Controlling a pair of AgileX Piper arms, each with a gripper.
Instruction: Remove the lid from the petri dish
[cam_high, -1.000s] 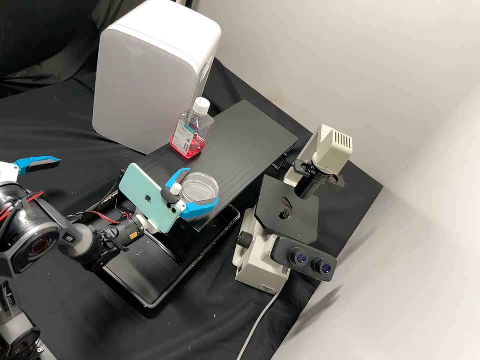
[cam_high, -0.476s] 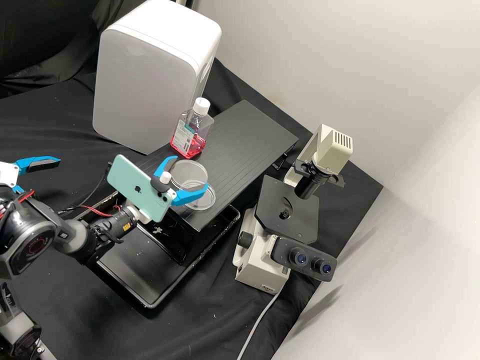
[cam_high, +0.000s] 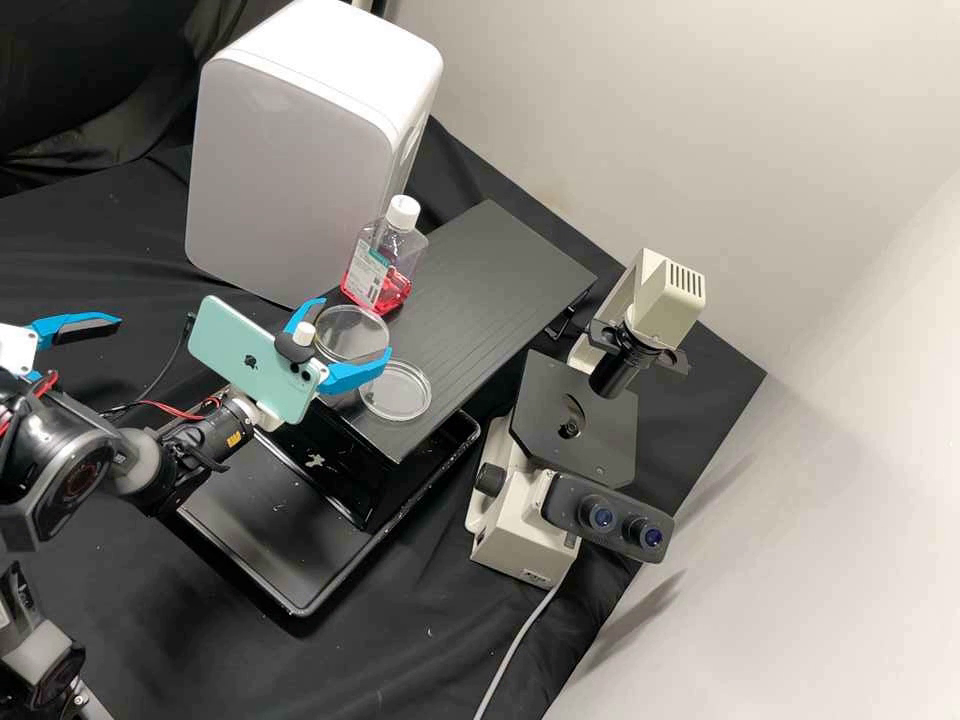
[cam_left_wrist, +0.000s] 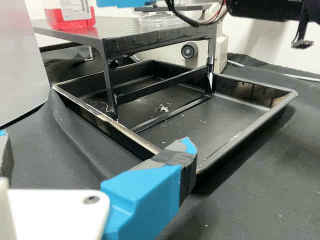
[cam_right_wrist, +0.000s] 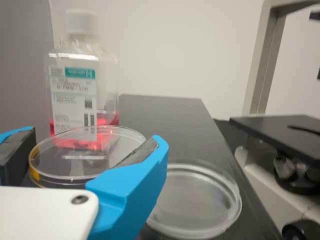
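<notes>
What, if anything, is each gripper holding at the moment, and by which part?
The right gripper holds the clear lid by its rim, jaws on opposite sides, apart from the dish. The left gripper holds nothing.

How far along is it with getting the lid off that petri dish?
Done: the lid is off, clamped in the right gripper and apart from the dish, which sits open on the black platform. In hand: the lid is held in the air near the red flask. Left: probably only setting the lid down somewhere.
</notes>
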